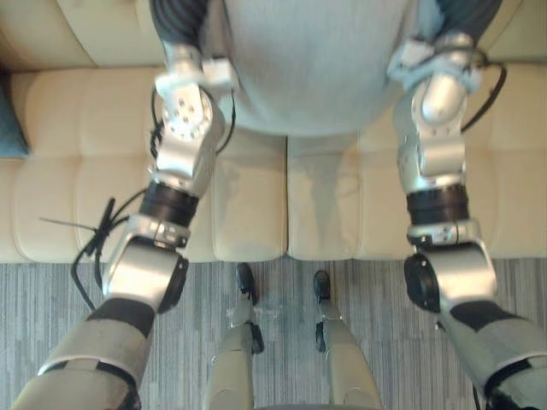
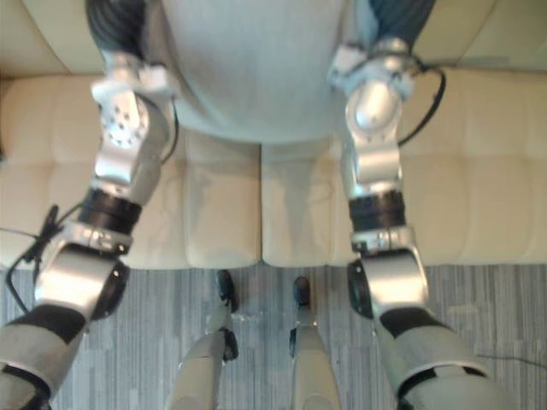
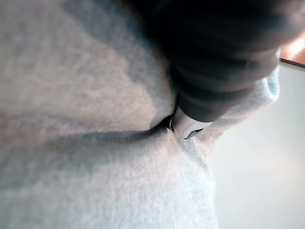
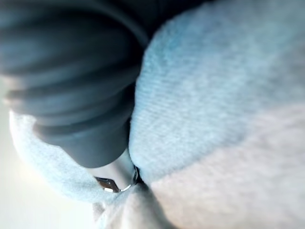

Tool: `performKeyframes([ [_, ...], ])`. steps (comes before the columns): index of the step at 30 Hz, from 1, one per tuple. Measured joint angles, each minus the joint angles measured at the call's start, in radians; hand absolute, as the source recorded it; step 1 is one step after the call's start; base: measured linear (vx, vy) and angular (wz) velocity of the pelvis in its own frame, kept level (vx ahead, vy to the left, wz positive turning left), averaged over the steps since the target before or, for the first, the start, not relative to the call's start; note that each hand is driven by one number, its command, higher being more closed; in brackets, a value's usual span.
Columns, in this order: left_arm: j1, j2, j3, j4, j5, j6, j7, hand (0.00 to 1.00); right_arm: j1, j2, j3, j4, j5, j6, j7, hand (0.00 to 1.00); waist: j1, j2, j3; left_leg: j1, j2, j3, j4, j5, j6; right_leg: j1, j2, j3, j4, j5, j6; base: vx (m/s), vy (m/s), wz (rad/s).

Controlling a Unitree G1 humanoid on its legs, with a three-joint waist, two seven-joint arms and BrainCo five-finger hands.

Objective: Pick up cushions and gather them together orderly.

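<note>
left eye view: a big pale grey soft-knit cushion (image 1: 308,60) takes up the upper middle of the frame. it is squeezed between the left hand (image 1: 178,21) at the upper left and the right hand (image 1: 466,13) at the upper right. the dark ribbed covers show, but the fingers sink into the fabric, so i cannot tell how either hand is set. below lies a cream tufted sofa (image 1: 77,171), smooth and gently quilted, and below that a grey striped carpet (image 1: 43,299). a dark teal sliver (image 1: 10,120) at the left edge may be another cushion, but too little shows to be sure.

right eye view: the same two-sided hold. the cushion hangs above the seam (image 2: 261,205) between two seat pads and, as far as i can judge, is lifted off the sofa.

left wrist view: the fleecy grey cloth dimples into a deep crease where a silver fingertip (image 3: 188,128) digs in. the filling clearly yields.

right wrist view: a similar fold puckers round a silver finger (image 4: 116,179) beside the ribbed cover.

the step in hand looks like carrying the cushion to a gathering spot. doing it well calls for even inward pressure from both sides and level arms, because a plump filling squashes and can twist or squirt out. the fuzzy cloth should give fair grip. set it down square on the sofa before easing off.
</note>
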Motion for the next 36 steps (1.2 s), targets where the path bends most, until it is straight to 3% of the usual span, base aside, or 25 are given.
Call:
performKeyframes([
  [7,-0.079,-0.01,0.026,0.07,-0.072,-0.003,-0.021,1.0,-0.083,-0.007,0.0,0.062,-0.003,0.003,-0.023,1.0,0.004,-0.001,0.029,-0.128,0.015,-0.002,0.0,0.008,-0.01,-0.132,0.003,-0.002,0.004,0.01,0.002,0.03,0.001,-0.03],
  [8,-0.088,-0.018,0.032,0.072,-0.078,-0.003,-0.021,1.0,-0.084,-0.007,-0.001,0.062,0.0,0.003,-0.026,0.0,0.006,-0.001,0.029,-0.149,0.017,0.001,0.0,0.008,-0.01,-0.153,0.005,-0.002,0.006,0.011,0.002,0.07,0.02,-0.06],
  [9,-0.106,-0.036,0.052,0.072,-0.087,-0.014,-0.024,0.0,-0.091,-0.008,-0.008,0.062,0.008,0.002,-0.032,0.0,0.012,-0.001,0.031,-0.176,0.022,0.009,0.001,0.008,-0.01,-0.189,0.009,-0.002,0.017,0.011,0.002,0.07,0.019,-0.07],
  [14,-0.141,-0.075,0.132,0.072,-0.117,-0.056,-0.021,0.0,-0.138,-0.023,-0.03,0.063,0.044,-0.002,-0.032,0.0,0.016,-0.006,0.043,-0.198,0.038,0.022,0.001,0.008,-0.011,-0.231,0.022,-0.011,0.051,0.01,0.002,0.04,0.007,-0.1],
  [18,-0.129,-0.098,0.176,0.063,-0.116,-0.057,-0.023,0.0,-0.133,-0.044,-0.04,0.066,0.098,-0.004,-0.027,0.0,0.02,-0.006,0.045,-0.199,0.05,0.022,0.001,0.007,-0.011,-0.231,0.031,-0.026,0.057,0.01,0.001,0.03,-0.011,0.01],
  [23,-0.007,-0.09,0.296,-0.007,-0.157,-0.054,-0.048,0.0,0.017,-0.102,-0.18,-0.023,0.256,-0.034,-0.006,0.0,0.022,-0.006,0.045,-0.184,0.053,0.019,0.018,0.007,-0.012,-0.245,0.032,-0.029,0.161,-0.016,0.0,0.02,0.009,0.14],
  [27,0.229,0.001,0.443,-0.08,-0.222,-0.052,-0.087,0.0,0.26,-0.224,-0.285,-0.052,0.398,-0.044,0.078,0.0,0.021,-0.008,0.046,-0.08,0.053,0.019,0.018,0.005,-0.014,-0.166,0.033,-0.034,0.212,-0.02,0.002,0.01,0.0,0.04],
  [30,0.474,0.084,0.478,-0.229,-0.223,-0.057,-0.152,0.0,0.533,-0.293,-0.338,-0.173,0.441,-0.07,0.174,0.0,0.019,-0.014,0.043,0.038,0.053,0.005,0.019,-0.031,-0.043,-0.04,0.032,-0.039,0.213,-0.068,-0.004,0.09,-0.016,0.16],
  [33,0.663,0.093,0.476,-0.325,-0.197,-0.056,-0.197,0.0,0.725,-0.269,-0.347,-0.286,0.436,-0.073,0.239,0.0,0.021,-0.028,0.034,0.115,0.052,0.003,0.02,-0.063,-0.046,0.041,0.029,-0.045,0.212,-0.114,-0.012,0.07,-0.022,0.08],
  [35,0.84,0.058,0.451,-0.387,-0.135,-0.051,-0.22,0.0,0.893,-0.17,-0.35,-0.365,0.416,-0.075,0.278,0.0,0.023,-0.067,0.003,0.163,0.04,0.004,0.018,-0.072,-0.053,0.096,0.018,-0.051,0.201,-0.165,-0.026,0.04,-0.06,0.06],
  [36,0.885,0.035,0.441,-0.396,-0.124,-0.048,-0.225,0.0,0.944,-0.137,-0.35,-0.38,0.413,-0.075,0.286,0.0,0.023,-0.075,-0.005,0.176,0.037,0.002,0.018,-0.072,-0.053,0.115,0.015,-0.054,0.191,-0.178,-0.032,0.03,-0.078,0.11],
])
